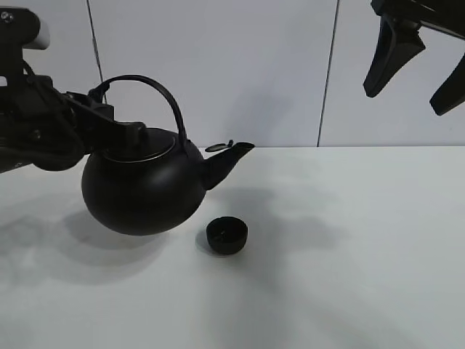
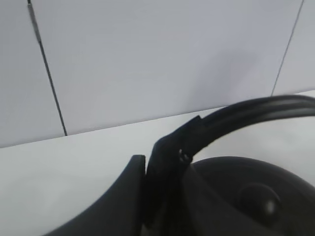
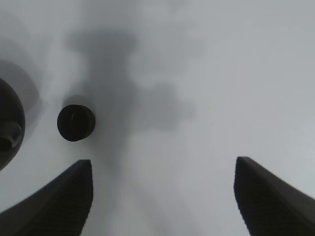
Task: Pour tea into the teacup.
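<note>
White wall panels behind, plain white table (image 1: 363, 291) in front. Near the middle of the table, about halfway between the left and right edges: the teacup (image 1: 227, 235), upright, mouth up, touched by neither arm. Just beside it toward the left edge, the kettle (image 1: 142, 193), spout (image 1: 231, 154) aimed toward the right edge and sitting higher than the teacup. Clamped on the kettle's arched handle (image 1: 138, 78), low on the end nearer the left edge: the left gripper (image 1: 109, 125), fingers (image 2: 125, 199) pressed against the handle root in the left wrist view. Seems lifted just clear of the surface, judging by the shadow spread beneath (hard to be sure of the gap). High over the right side, toward the far edge: the right gripper (image 1: 405, 98), spread wide, carrying nothing, looking down on the teacup (image 3: 75, 123).

Judged progress: grasp done, kettle next to the teacup, pour itself not yet begun. Body near level, spout tip not dipped, no stream visible. Cannot tell whether any tea lies in the teacup, black inside and too dark to read. Left to do: spout over the rim, tilt, fill, level off, set down.
</note>
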Robot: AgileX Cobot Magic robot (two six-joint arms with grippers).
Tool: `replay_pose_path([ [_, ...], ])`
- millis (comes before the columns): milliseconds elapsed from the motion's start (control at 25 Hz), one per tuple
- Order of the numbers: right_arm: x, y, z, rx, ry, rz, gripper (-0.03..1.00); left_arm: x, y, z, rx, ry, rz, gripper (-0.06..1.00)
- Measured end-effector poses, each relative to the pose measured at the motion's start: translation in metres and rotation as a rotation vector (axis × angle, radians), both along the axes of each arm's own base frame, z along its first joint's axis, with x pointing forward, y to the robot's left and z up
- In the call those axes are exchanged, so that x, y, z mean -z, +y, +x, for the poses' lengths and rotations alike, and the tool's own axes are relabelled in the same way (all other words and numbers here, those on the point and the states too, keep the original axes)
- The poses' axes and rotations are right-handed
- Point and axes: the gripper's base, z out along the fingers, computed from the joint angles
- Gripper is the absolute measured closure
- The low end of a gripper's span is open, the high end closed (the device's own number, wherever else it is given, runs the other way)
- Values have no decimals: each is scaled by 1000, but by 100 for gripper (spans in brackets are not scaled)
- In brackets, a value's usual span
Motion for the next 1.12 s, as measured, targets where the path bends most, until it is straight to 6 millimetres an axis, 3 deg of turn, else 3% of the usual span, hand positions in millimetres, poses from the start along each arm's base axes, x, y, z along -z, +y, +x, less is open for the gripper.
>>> replay_pose_path([
  [320,0,0,0,0,-1,0,42,1,-4,-1,62,-8,82,83],
  [1120,0,0,0,1,-3,1,42,4,0,4,7,13,181,83],
])
